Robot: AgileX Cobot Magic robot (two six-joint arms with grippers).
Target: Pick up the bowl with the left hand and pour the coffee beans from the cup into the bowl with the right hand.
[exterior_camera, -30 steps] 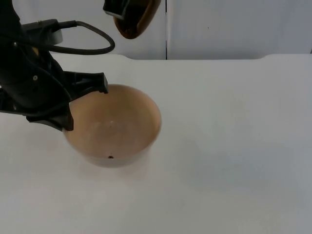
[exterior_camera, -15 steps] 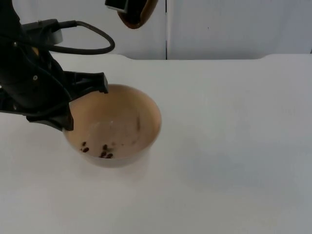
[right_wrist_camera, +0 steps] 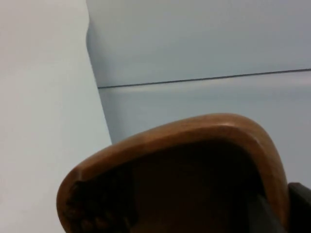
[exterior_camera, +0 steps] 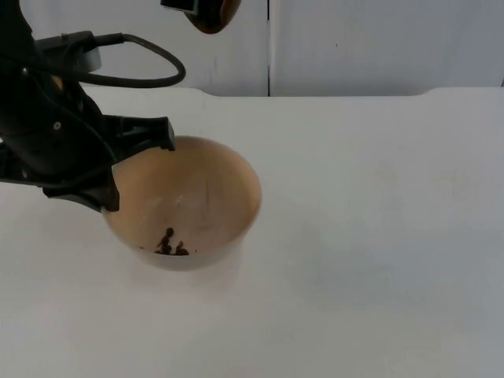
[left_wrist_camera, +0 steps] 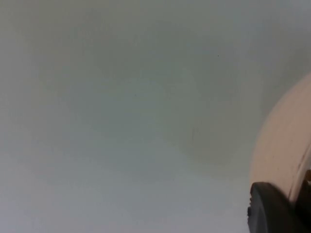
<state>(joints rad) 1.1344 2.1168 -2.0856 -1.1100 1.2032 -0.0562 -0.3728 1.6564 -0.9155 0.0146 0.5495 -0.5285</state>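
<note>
White table top (exterior_camera: 378,236), grey wall: pouring under way.
Left gripper (exterior_camera: 138,169) clamps the beige bowl (exterior_camera: 213,197) rim; right gripper (exterior_camera: 189,6) holds the brown wooden cup (right_wrist_camera: 204,160) tipped above. Coffee beans (exterior_camera: 169,244) lie inside; next, likely finish emptying.

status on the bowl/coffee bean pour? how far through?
Done: left gripper is clamped on the bowl rim; some coffee beans lie in the bowl. In hand: right gripper holds the wooden cup tipped high above the bowl. Left: beans are visible inside the cup, so the pour isn't finished.
</note>
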